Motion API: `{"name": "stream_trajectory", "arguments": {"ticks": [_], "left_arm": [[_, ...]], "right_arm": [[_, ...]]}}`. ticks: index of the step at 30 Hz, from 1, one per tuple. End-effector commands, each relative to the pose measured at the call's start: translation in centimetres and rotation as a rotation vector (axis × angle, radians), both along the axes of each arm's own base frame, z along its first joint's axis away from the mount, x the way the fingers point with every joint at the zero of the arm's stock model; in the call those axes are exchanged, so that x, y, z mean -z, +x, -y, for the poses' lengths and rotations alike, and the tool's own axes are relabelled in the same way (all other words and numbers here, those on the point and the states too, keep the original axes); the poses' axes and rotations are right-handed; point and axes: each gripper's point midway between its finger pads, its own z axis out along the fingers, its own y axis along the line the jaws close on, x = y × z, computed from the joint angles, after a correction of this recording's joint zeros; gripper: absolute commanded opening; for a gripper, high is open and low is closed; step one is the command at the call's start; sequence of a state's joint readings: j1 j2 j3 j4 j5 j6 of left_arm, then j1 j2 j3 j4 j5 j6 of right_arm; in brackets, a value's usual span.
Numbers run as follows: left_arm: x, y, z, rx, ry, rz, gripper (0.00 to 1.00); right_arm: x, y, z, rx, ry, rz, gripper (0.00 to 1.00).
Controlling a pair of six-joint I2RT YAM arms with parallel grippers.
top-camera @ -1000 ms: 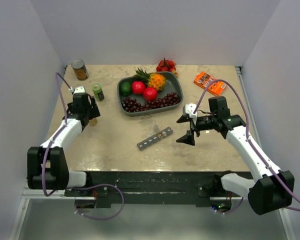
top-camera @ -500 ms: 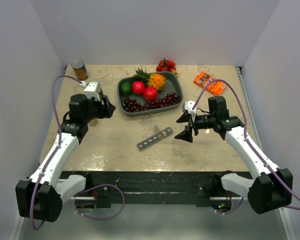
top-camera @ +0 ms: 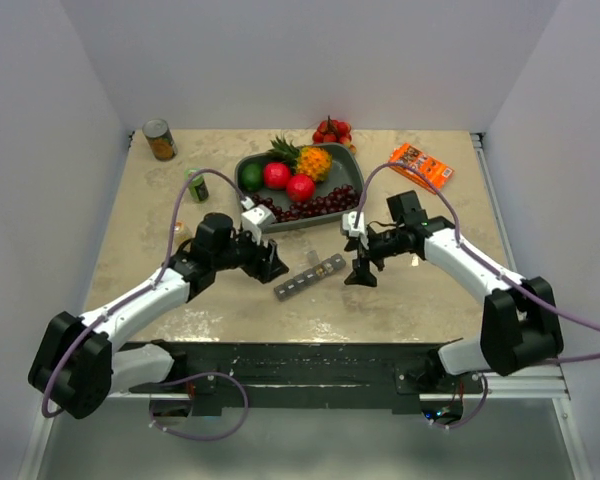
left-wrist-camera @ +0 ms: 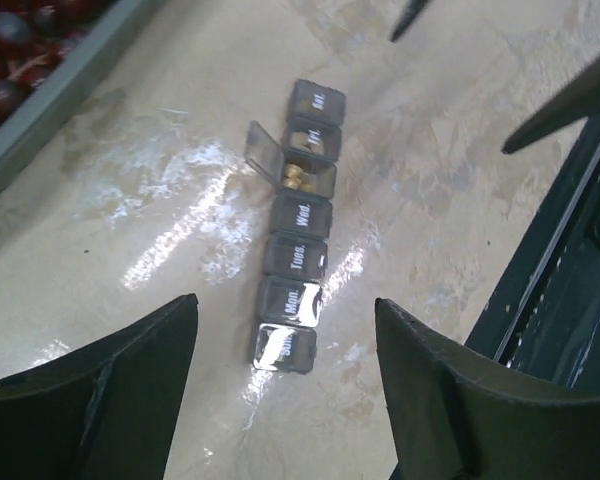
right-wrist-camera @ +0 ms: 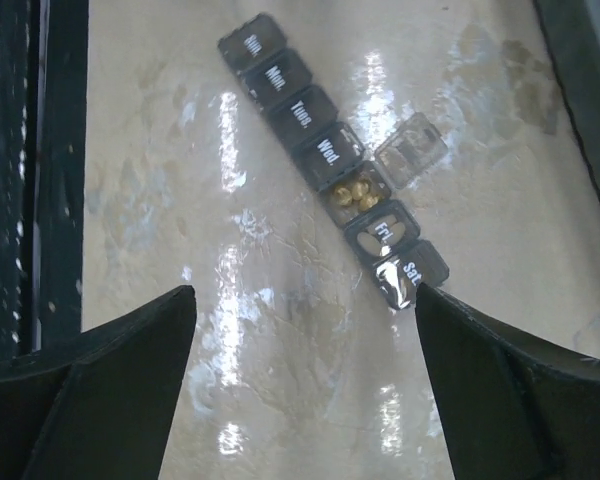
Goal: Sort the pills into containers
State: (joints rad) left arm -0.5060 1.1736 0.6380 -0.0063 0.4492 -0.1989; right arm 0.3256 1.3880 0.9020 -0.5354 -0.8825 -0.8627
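Observation:
The containers [top-camera: 310, 276] are one narrow dark-grey strip of day-marked compartments lying slantwise on the table. One compartment stands open, its clear lid [right-wrist-camera: 410, 150] flipped aside, with small golden pills [right-wrist-camera: 353, 192] inside; the others are closed. In the left wrist view the containers [left-wrist-camera: 298, 250] run away from my left gripper [left-wrist-camera: 283, 302], the pills [left-wrist-camera: 300, 175] showing midway along. My left gripper [top-camera: 270, 262] hovers open at the strip's left end, holding nothing. My right gripper [top-camera: 363, 262] is open and empty beside the right end, and the containers [right-wrist-camera: 330, 155] lie just ahead of the right gripper [right-wrist-camera: 302, 290].
A grey tray [top-camera: 298, 226] of fruit and cherries sits just behind the strip. A green bottle [top-camera: 195, 185] and a can [top-camera: 160, 140] stand at the back left. An orange packet [top-camera: 420, 165] and tomatoes [top-camera: 332, 130] lie at the back right. The table's dark front edge [left-wrist-camera: 560, 280] is close by.
My left arm has swung from beside the green bottle to the strip's left end. My right gripper has moved a little left, closer to the strip's right end.

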Motion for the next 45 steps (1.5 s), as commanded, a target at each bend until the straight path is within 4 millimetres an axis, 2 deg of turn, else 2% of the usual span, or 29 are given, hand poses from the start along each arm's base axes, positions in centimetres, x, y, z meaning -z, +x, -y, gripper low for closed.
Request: {"name": "stream_trajectory", "arguments": {"ticks": [1, 3, 4, 5, 7, 8, 10, 11, 13, 14, 17, 18, 21, 26, 33, 36, 37, 38, 40, 45], "left_arm": [[0.2, -1.7, 0.9, 0.246, 0.082, 0.257, 0.78], [0.8, -2.7, 0.7, 0.358, 0.121, 0.353, 0.82], [1.2, -3.1, 0.7, 0.397, 0.141, 0.385, 0.82], [1.5, -3.2, 0.5, 0.441, 0.175, 0.444, 0.84], [2.3, -3.6, 0.5, 0.486, 0.205, 0.473, 0.84], [2.7, -3.6, 0.7, 0.500, 0.218, 0.482, 0.84], [3.0, -3.9, 1.4, 0.526, 0.226, 0.484, 0.84], [3.7, -3.9, 1.6, 0.538, 0.245, 0.470, 0.84], [4.3, -3.7, 2.1, 0.547, 0.294, 0.477, 0.84], [5.1, -3.8, 2.2, 0.555, 0.317, 0.459, 0.84], [6.1, -3.7, 3.0, 0.563, 0.361, 0.449, 0.84], [6.2, -3.1, 3.0, 0.542, 0.388, 0.456, 0.84], [6.9, -2.3, 2.8, 0.506, 0.440, 0.440, 0.83], [7.8, -1.8, 3.0, 0.483, 0.470, 0.417, 0.79], [8.9, -2.0, 3.5, 0.502, 0.495, 0.374, 0.70], [9.4, -2.2, 3.6, 0.517, 0.505, 0.355, 0.57], [9.8, -2.3, 3.6, 0.525, 0.514, 0.345, 0.49], [9.7, -2.1, 3.8, 0.525, 0.513, 0.346, 0.44], [10.6, -2.7, 3.2, 0.541, 0.540, 0.303, 0.35], [10.7, -2.6, 3.2, 0.538, 0.548, 0.296, 0.32]], "right_arm": [[-1.1, 0.9, -0.1, -0.284, -0.059, 0.267, 0.96], [-1.3, 2.2, -0.9, -0.270, -0.035, 0.246, 0.96], [-2.3, 3.3, -1.6, -0.229, -0.015, 0.210, 0.93], [-1.7, 3.9, -2.1, -0.209, -0.006, 0.148, 0.89], [-2.7, 4.8, -3.3, -0.139, 0.050, 0.051, 0.78], [-3.0, 5.5, -3.8, -0.115, 0.074, 0.048, 0.75], [-2.2, 5.8, -4.1, -0.027, 0.079, -0.046, 0.73], [-2.4, 6.9, -4.3, 0.015, 0.088, -0.026, 0.70], [-1.6, 7.1, -4.2, 0.094, 0.078, -0.099, 0.65], [-1.6, 8.1, -4.2, 0.136, 0.079, -0.085, 0.56], [-0.8, 8.8, -4.6, 0.194, 0.079, -0.145, 0.44], [-0.5, 8.9, -4.6, 0.226, 0.081, -0.180, 0.35], [0.3, 9.0, -5.0, 0.234, 0.077, -0.209, 0.26], [1.8, 9.1, -5.5, 0.239, 0.052, -0.230, 0.22], [2.1, 9.7, -5.8, 0.257, 0.043, -0.231, 0.21], [2.5, 9.7, -6.2, 0.265, 0.033, -0.230, 0.20], [2.7, 9.9, -6.2, 0.276, 0.021, -0.222, 0.20], [2.8, 10.0, -6.3, 0.279, 0.018, -0.217, 0.20], [3.2, 9.9, -6.7, 0.281, 0.004, -0.222, 0.19], [4.2, 10.0, -6.5, 0.298, -0.031, -0.232, 0.17]]}}
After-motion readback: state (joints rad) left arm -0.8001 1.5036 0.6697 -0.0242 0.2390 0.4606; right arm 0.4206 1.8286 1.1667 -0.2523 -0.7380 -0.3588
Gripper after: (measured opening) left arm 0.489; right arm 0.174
